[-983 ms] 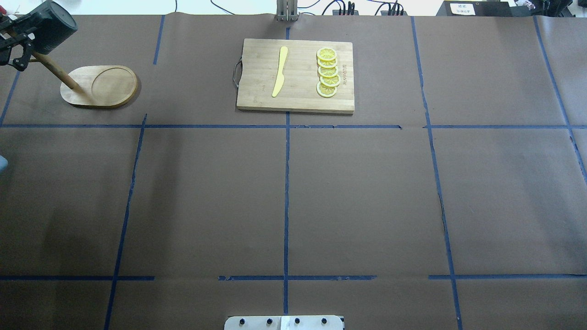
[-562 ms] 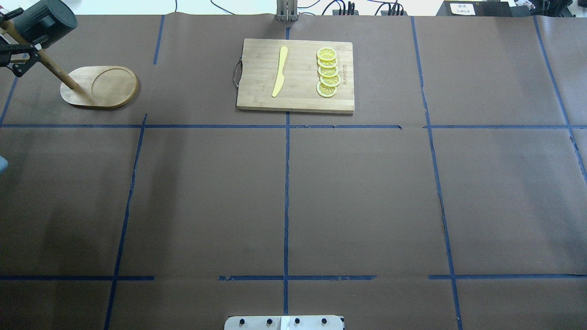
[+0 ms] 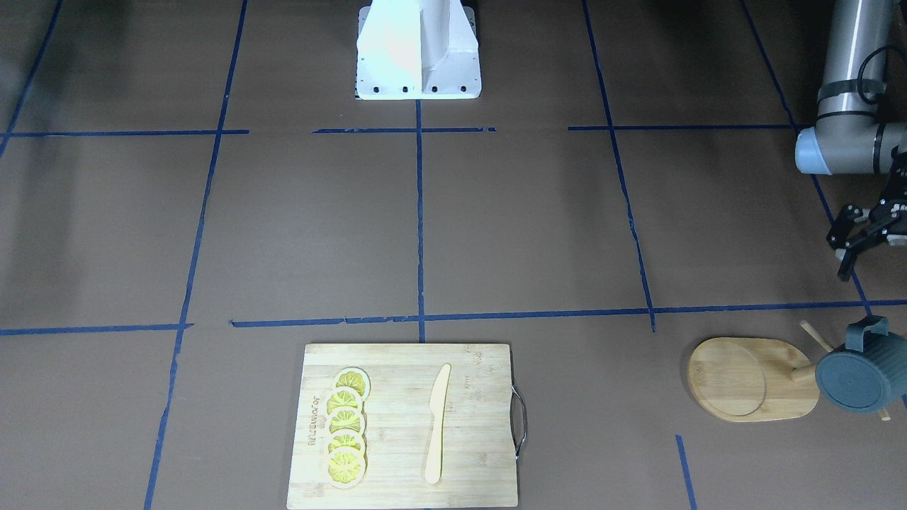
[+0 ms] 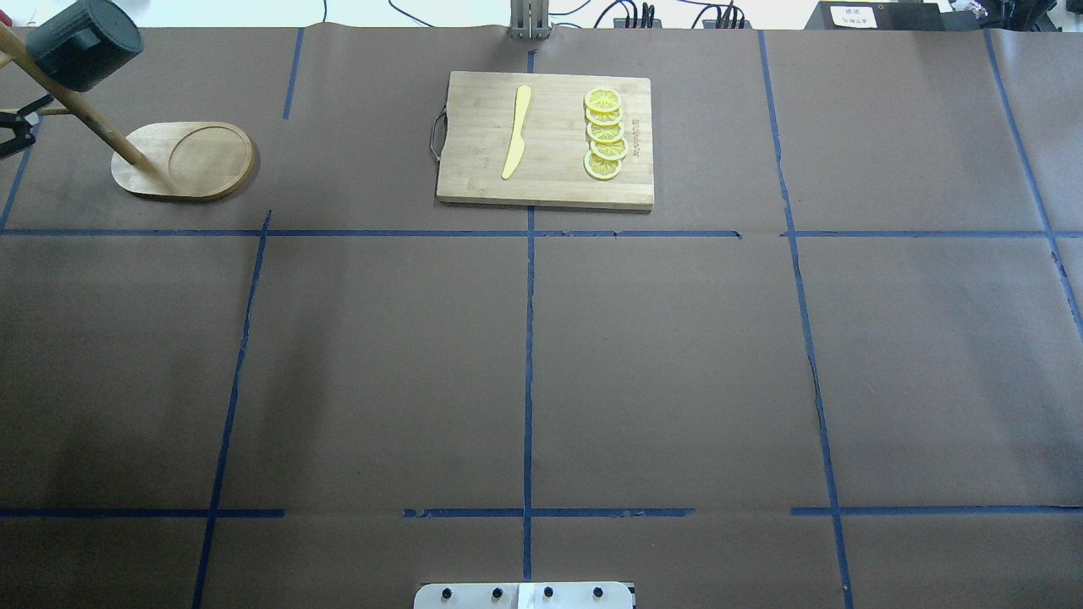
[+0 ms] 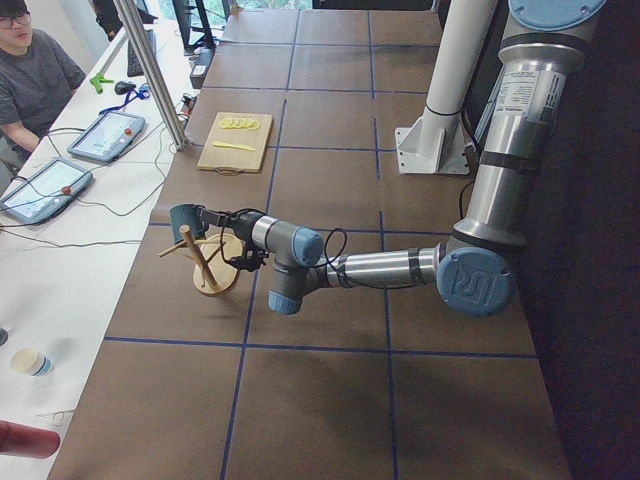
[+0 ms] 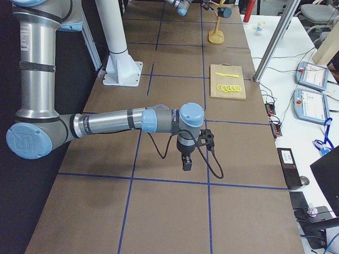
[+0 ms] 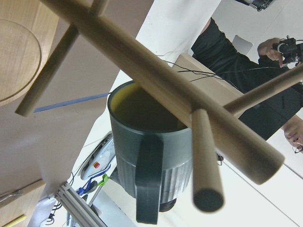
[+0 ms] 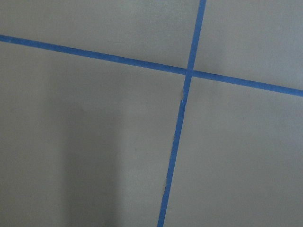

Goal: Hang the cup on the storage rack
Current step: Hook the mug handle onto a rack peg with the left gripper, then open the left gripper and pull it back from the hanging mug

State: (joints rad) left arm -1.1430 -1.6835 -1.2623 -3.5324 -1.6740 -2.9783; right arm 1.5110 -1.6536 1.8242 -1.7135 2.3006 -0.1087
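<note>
The dark blue-grey cup (image 4: 80, 46) hangs with its mouth over a peg of the bamboo storage rack (image 4: 186, 161) at the table's far left. It shows bottom-out in the front-facing view (image 3: 861, 372), beside the rack's oval base (image 3: 744, 379). In the left wrist view the cup (image 7: 147, 161) hangs behind the rack's post (image 7: 165, 90), its yellow inside showing. My left gripper (image 3: 847, 248) is open and empty and sits at the overhead view's left edge (image 4: 21, 127). My right gripper (image 6: 188, 161) hovers over bare table; I cannot tell if it is open or shut.
A rectangular cutting board (image 4: 546, 139) with a metal handle lies at the back middle, bearing a yellow knife (image 4: 516, 131) and several lemon slices (image 4: 605, 135). Blue tape lines cross the brown table. A person (image 5: 30, 70) and tablets are beyond the far table edge.
My left gripper has let go of the cup and drawn back toward the overhead view's left edge. The cup now hangs on the rack's peg on its own.
</note>
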